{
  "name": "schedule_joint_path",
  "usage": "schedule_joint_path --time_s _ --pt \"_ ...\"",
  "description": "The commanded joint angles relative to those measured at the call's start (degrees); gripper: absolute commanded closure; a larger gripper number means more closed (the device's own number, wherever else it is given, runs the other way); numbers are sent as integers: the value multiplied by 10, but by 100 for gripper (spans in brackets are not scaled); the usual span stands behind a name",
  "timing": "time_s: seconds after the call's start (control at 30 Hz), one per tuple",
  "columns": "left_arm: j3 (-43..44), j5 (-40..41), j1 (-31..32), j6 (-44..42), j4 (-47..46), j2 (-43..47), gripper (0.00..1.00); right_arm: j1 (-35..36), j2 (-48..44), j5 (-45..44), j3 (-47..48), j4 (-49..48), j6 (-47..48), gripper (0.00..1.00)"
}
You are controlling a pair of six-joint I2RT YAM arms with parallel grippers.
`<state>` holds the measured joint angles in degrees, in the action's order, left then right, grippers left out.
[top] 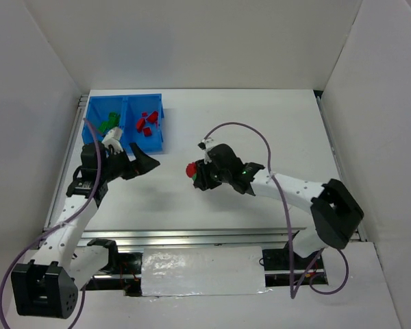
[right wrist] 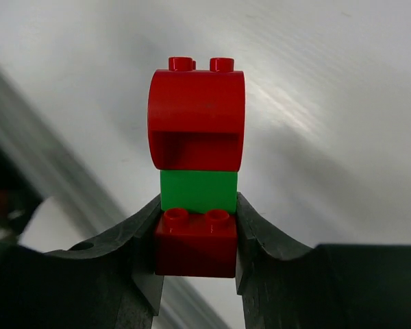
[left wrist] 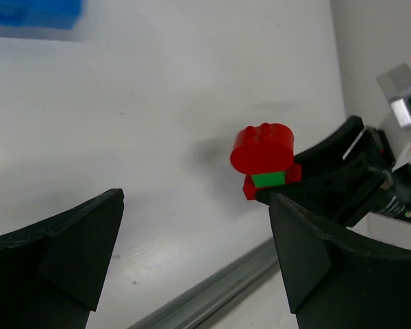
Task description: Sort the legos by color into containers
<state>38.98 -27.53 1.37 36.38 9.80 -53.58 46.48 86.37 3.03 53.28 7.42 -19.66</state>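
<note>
My right claw point(right wrist: 196, 236) is pinching the bottom red brick point(right wrist: 195, 247) of a three-piece stack point(right wrist: 196, 171). To do this well, I judge I should hold that pinch firm and level while my left claw point(left wrist: 195, 202), spread wide and empty just across from it, closes on the red arch point(right wrist: 197, 116) and rocks it off. The stack juts out past my right fingertips above the desk point(top: 260, 123): glossy red, a green brick point(right wrist: 197, 192) in the middle, then the two-studded arch. The blue bin point(top: 127, 103) lies near my left claw's far side.
</note>
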Motion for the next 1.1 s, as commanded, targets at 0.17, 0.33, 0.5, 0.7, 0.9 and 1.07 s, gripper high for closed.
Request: schedule_joint_path --time_s 0.17,0.33,0.5,0.7,0.9,1.07 --pt "7 -184 107 14 -164 -8 1 -2 -103 395 24 3 45 98" --pt "16 -205 146 -1 -162 10 1 -2 -140 451 24 3 50 97" --pt "17 -249 161 7 -178 -3 12 -2 -150 444 42 10 47 95" --pt "1 -301 167 40 -235 15 9 -10 -138 459 49 14 44 95" --pt "0 -321 167 53 -268 30 1 -16 -135 471 47 9 45 96" --pt "-8 -341 167 70 -305 40 1 -26 -153 508 39 -7 43 96"
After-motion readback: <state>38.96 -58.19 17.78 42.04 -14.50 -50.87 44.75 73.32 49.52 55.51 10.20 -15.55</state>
